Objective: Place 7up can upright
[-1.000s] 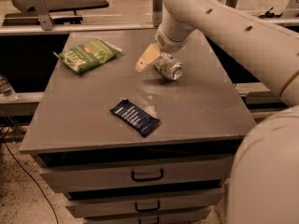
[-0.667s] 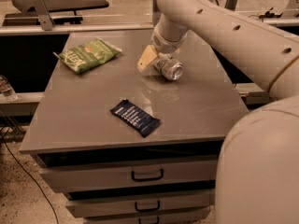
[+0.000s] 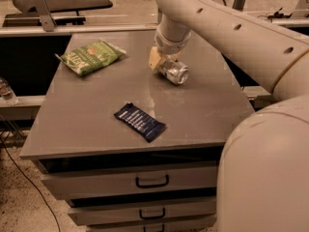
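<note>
The 7up can (image 3: 175, 73) lies on its side on the grey table top (image 3: 96, 110), right of centre towards the back, with one shiny silver end facing me. My gripper (image 3: 164, 65) comes down from the arm above and is closing on the can, at table level. One tan finger (image 3: 155, 58) is at the can's left side. The other finger is hidden behind the can.
A green snack bag (image 3: 91, 56) lies at the back left of the table. A dark blue wrapper (image 3: 140, 122) lies near the front middle. Drawers with handles (image 3: 152, 181) sit below the top. My arm's large white body (image 3: 260, 168) fills the right foreground.
The gripper and can stay in the same spot on the table. The upper arm has swung closer and fills more of the right side of the view.
</note>
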`<state>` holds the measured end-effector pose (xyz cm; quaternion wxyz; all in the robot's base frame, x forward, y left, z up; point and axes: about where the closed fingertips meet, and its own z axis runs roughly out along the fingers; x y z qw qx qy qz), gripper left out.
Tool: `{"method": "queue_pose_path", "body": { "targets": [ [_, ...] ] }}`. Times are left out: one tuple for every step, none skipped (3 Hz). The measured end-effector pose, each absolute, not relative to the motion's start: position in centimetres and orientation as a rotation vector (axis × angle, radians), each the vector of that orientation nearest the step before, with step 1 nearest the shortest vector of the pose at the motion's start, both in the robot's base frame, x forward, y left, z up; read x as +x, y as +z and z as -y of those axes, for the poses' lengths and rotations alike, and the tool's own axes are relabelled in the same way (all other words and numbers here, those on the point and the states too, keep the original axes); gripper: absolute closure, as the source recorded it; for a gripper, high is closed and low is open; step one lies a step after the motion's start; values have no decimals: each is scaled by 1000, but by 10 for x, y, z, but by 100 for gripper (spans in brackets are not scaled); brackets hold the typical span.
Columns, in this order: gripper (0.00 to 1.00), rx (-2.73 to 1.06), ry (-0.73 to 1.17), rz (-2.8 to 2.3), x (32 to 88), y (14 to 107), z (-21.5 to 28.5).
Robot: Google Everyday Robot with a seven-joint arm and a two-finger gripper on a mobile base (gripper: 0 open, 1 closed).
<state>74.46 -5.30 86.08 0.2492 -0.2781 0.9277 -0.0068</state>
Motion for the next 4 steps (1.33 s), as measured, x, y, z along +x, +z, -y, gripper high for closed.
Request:
{"method": "queue_pose_path", "body": {
  "targets": [
    [88, -756, -24, -2469, 738, 877, 55],
    [100, -790, 29, -2356, 723, 897, 56],
    [100, -823, 143, -2168, 710, 917, 66],
    [100, -774, 295, -1966, 715, 944, 68]
  ]
}}
